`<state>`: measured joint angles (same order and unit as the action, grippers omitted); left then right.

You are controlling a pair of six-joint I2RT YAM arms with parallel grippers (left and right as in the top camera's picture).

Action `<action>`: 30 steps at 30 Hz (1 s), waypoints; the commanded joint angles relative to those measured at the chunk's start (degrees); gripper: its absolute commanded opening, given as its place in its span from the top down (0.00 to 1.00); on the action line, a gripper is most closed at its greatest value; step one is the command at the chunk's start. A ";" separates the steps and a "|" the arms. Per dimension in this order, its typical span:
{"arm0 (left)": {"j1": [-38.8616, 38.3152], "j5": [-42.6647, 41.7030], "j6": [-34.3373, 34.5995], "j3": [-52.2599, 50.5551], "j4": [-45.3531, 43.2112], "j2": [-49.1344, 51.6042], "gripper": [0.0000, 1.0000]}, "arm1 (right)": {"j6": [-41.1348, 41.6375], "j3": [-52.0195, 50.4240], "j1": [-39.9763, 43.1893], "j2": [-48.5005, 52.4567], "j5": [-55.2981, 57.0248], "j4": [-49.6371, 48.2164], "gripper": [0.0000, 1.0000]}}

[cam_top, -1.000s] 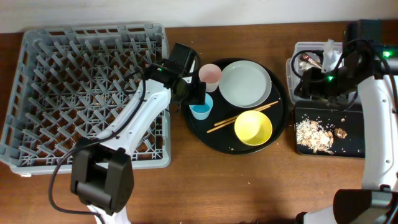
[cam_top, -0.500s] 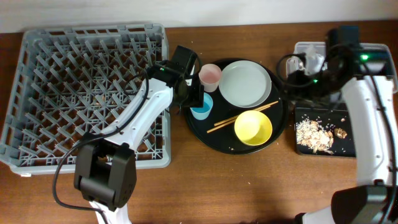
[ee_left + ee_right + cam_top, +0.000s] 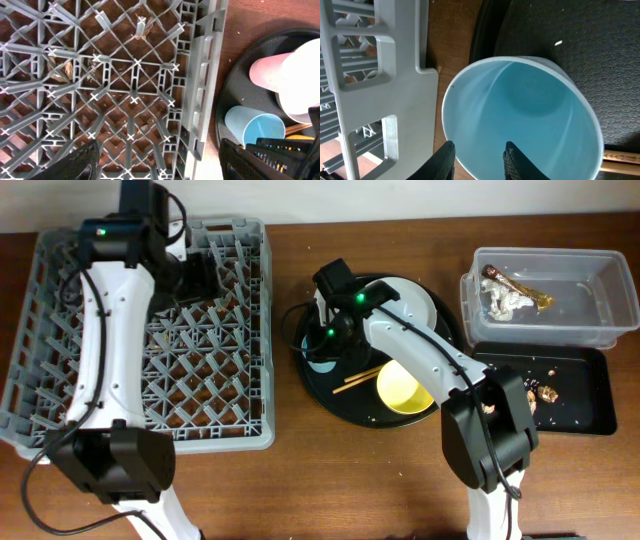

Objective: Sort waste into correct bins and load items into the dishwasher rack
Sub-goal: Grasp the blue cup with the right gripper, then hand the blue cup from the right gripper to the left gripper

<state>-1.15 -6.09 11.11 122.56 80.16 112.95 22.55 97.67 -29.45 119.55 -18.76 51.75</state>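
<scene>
My right gripper [image 3: 325, 345] [image 3: 479, 160] is open, its fingers straddling the near rim of the light blue cup [image 3: 322, 364] [image 3: 520, 115], which stands upright on the round black tray. My left gripper [image 3: 205, 275] [image 3: 160, 165] is wide open and empty above the grey dishwasher rack [image 3: 60, 380] [image 3: 200, 100] near its right wall. The left wrist view shows the blue cup [image 3: 255, 131] and pink cup [image 3: 267, 72]. The grey plate [image 3: 418, 305], yellow bowl [image 3: 405, 390] and chopsticks [image 3: 360, 378] lie on the tray. Tissue [image 3: 505, 302] and wrapper [image 3: 525, 288] lie in the clear tub [image 3: 600, 315].
The round black tray [image 3: 340, 405] sits right of the rack. The flat black tray [image 3: 580, 395] lies in front of the tub with a few food scraps [image 3: 545, 393]; my right arm crosses its left end. The rack's wall [image 3: 395, 50] stands close to the blue cup.
The left arm has left the blue cup and now hangs over the rack's far right. The right arm has left the tub and now reaches to the blue cup.
</scene>
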 commanded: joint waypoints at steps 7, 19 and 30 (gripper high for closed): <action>0.20 -1.81 -1.79 0.24 -0.11 -0.13 0.24 | 0.50 9.29 0.26 -4.83 12.57 10.32 0.53; 0.02 -1.99 -1.79 0.20 0.13 -0.11 0.24 | 1.97 6.27 0.22 3.85 18.18 11.02 0.74; -0.28 -39.15 -18.60 0.13 2.93 -0.11 0.24 | -1.51 4.50 7.32 -15.98 -9.62 10.21 0.96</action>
<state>-2.79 -25.85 2.50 122.56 81.38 112.95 23.70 101.69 -25.74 115.72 -16.84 61.52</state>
